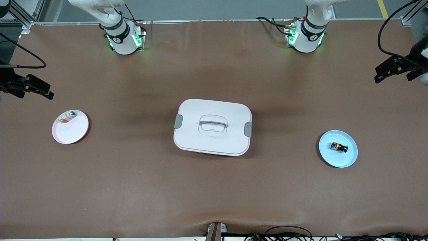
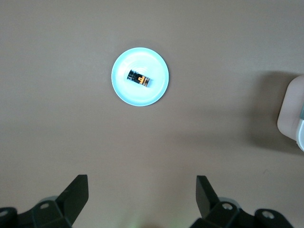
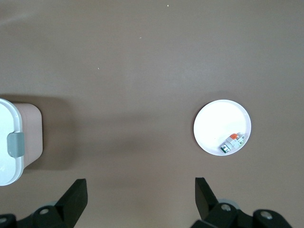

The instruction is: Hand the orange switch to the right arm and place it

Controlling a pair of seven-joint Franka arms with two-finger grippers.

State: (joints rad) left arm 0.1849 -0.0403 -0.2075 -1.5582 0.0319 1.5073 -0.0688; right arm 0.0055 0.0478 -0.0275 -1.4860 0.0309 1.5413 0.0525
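Nothing grasped yet. Orange switch (image 1: 339, 147) lying on its side in the light blue plate (image 1: 347, 160), toward the left arm's end of the desk (image 1: 214, 194), well apart from the white lidded box (image 1: 214, 142) at mid-desk. Left gripper (image 1: 384, 73) parked high over the desk edge at its own end, fingers (image 2: 76, 192) spread wide and empty; right gripper (image 1: 36, 90) likewise released and empty over the other end, waiting above the white plate (image 1: 75, 135), which carries a whitish-silver part (image 1: 67, 117) with a red-orange bit (not the target).

Probably light and rigid: a small hard-shelled block, likely smooth enough to skid on the plate if nudged off-centre. Best taken across the short sides, toward one end (leaving the other end free for the right gripper at the handover). Gentle squeeze advised; little to crush, but easy to flick away.
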